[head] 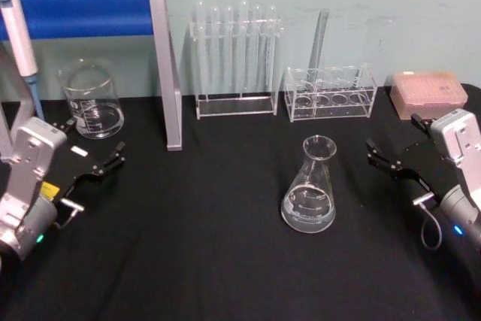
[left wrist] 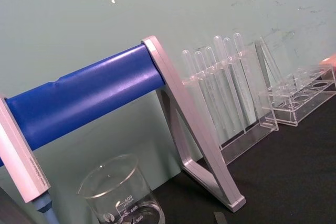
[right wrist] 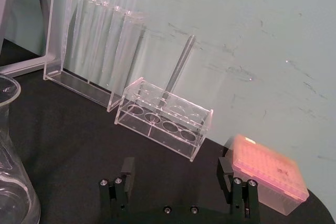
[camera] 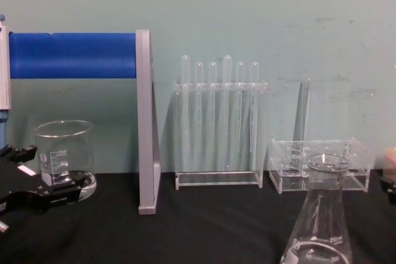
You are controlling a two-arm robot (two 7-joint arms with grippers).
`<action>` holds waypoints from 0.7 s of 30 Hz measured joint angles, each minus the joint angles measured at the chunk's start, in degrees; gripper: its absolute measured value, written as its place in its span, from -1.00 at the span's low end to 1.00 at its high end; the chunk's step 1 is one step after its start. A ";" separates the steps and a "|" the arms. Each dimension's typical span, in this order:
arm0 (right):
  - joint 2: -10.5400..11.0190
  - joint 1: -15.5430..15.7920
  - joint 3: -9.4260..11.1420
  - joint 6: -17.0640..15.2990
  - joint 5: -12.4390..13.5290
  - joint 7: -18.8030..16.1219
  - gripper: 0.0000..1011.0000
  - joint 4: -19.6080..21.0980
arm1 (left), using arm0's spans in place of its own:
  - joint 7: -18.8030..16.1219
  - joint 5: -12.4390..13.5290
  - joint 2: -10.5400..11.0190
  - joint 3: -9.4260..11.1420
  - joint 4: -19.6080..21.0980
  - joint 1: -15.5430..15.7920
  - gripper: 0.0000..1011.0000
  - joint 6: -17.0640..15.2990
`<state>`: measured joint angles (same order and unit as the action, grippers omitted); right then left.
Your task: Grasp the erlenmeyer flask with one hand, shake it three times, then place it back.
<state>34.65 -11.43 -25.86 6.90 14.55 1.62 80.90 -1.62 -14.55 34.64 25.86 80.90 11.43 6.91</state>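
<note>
Glass erlenmeyer flask (head: 308,189) stands upright, free; wrist view shows right hand (right wrist: 176,167) spread.

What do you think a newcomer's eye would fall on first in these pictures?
Probably the bright blue bar on its grey stand at the back left. Next comes the erlenmeyer flask, upright and alone on the black table right of centre. The right gripper sits just to its right and the left gripper at the table's left edge, both with jaws open.
</note>
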 joint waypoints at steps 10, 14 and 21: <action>0.00 0.00 0.00 0.00 0.00 0.00 0.98 0.00 | 0.00 0.00 0.00 0.00 0.00 0.00 0.98 0.00; 0.00 0.00 0.00 0.00 0.00 0.00 0.98 0.00 | 0.00 0.00 0.00 0.00 0.00 0.00 0.98 0.00; 0.00 0.00 0.00 0.00 0.00 0.00 0.98 0.00 | 0.00 0.00 0.00 0.00 0.00 0.00 0.98 0.00</action>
<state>34.64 -11.43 -25.86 6.91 14.55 1.62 80.90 -1.62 -14.55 34.64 25.86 80.90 11.43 6.91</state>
